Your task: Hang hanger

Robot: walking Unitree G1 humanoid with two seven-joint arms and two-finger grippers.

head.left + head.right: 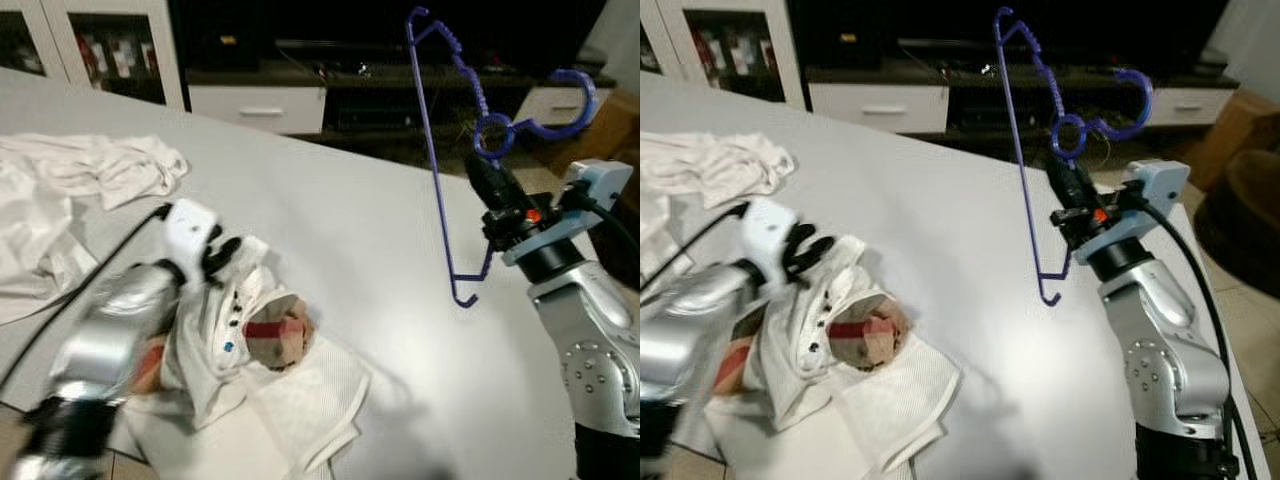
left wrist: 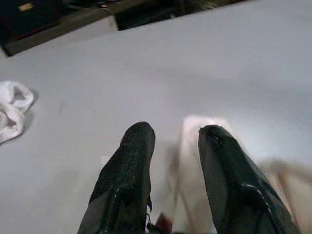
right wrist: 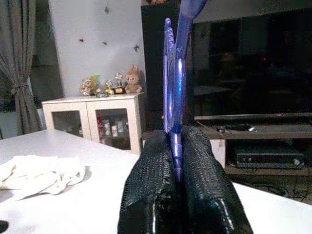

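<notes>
A purple plastic hanger (image 1: 429, 130) stands upright in the air above the right side of the white table (image 1: 350, 220), hook to the right. My right gripper (image 1: 488, 182) is shut on it just below the hook; in the right wrist view its fingers (image 3: 151, 185) pinch the hanger's purple neck (image 3: 174, 97). My left gripper (image 1: 224, 254) is open at the table's near left, its tips over a white garment (image 1: 290, 390) with a red plaid lining. In the left wrist view pale blurred cloth (image 2: 192, 161) lies between the spread fingers (image 2: 129, 165).
A heap of white clothes (image 1: 90, 165) lies at the table's far left. Behind the table stand a low dark TV unit (image 1: 330, 70) and white cabinets (image 1: 110, 45). A brown seat (image 1: 1245, 215) sits off the table's right edge.
</notes>
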